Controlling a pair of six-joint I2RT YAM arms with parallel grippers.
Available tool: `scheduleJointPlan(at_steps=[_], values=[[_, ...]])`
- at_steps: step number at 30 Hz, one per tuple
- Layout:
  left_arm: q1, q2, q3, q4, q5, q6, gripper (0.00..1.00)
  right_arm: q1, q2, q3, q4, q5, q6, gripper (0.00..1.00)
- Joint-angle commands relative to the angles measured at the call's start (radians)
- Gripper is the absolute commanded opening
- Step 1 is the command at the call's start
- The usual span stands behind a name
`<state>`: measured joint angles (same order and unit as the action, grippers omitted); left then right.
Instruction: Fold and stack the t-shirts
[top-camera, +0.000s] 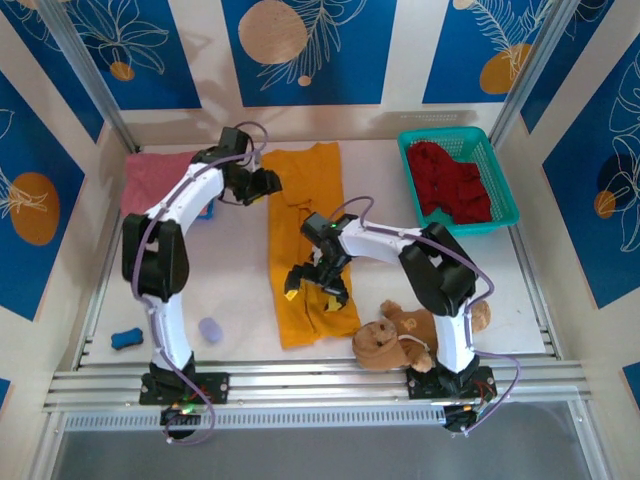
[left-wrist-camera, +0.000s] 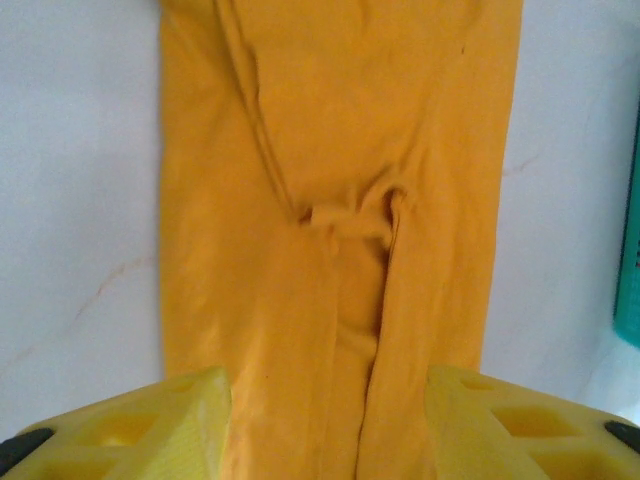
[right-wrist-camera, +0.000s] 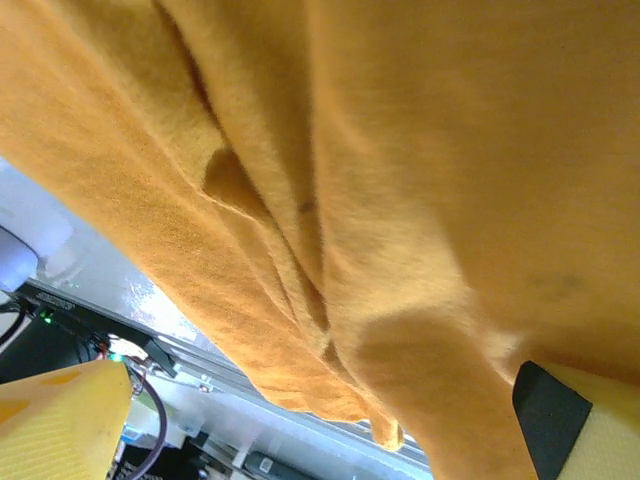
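Standing wide apart, the two jaws of the right gripper (top-camera: 313, 295) hold nothing. In the right wrist view its yellow fingers (right-wrist-camera: 60, 420) sit at the two bottom corners. The mustard-orange shirt (right-wrist-camera: 400, 200) hangs very close above them, soft and wrinkly. From above, this gripper is right over the near half of that shirt.

The left gripper (left-wrist-camera: 327, 390) has its jaws apart too. Its yellow fingers (left-wrist-camera: 160, 425) sit one on each side, and the cloth lies flat between them, not squeezed. From above, this gripper (top-camera: 263, 186) is at the far left edge of the shirt.

The mustard-orange shirt (top-camera: 300, 200) lies in the middle of the white table (top-camera: 240, 280). It is a long thin strip that runs from the far side to the near side. In the left wrist view it has a bunched wrinkle in its middle.

The pink shirt (top-camera: 150, 175) lies in the far left corner, partly under the left arm. The dark red shirt (top-camera: 455, 185) is bundled inside the teal basket (top-camera: 502, 180) at the far right. The brown teddy bear (top-camera: 385, 340) lies by the right arm's base, just beside the near end of the mustard-orange shirt. A small blue thing (top-camera: 125, 338) and a small pale purple thing (top-camera: 210, 330) lie near the left arm's base.
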<state>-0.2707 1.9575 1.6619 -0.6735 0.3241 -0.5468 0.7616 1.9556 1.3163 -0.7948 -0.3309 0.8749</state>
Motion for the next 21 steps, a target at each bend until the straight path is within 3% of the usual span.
scheduleJointPlan(at_steps=[1,6,9,14,18,21], values=[[-0.008,-0.123,-0.188,0.067,0.041,-0.013,0.54,-0.054,-0.059,-0.074,0.020,0.041,0.049,0.99],[-0.081,-0.266,-0.407,0.126,-0.044,-0.030,0.54,-0.097,-0.067,-0.115,0.025,0.061,0.033,0.99],[-0.125,-0.301,-0.491,0.176,-0.028,-0.077,0.54,-0.133,-0.071,-0.141,0.043,0.050,0.018,1.00],[-0.196,-0.337,-0.579,0.204,-0.043,-0.129,0.54,-0.167,-0.100,-0.160,0.041,0.072,0.010,0.99],[-0.261,-0.369,-0.627,0.199,-0.065,-0.153,0.54,-0.191,-0.093,-0.208,0.108,0.018,0.008,1.00],[-0.286,-0.370,-0.651,0.187,-0.080,-0.164,0.54,-0.174,-0.131,-0.184,0.079,0.071,-0.011,1.00]])
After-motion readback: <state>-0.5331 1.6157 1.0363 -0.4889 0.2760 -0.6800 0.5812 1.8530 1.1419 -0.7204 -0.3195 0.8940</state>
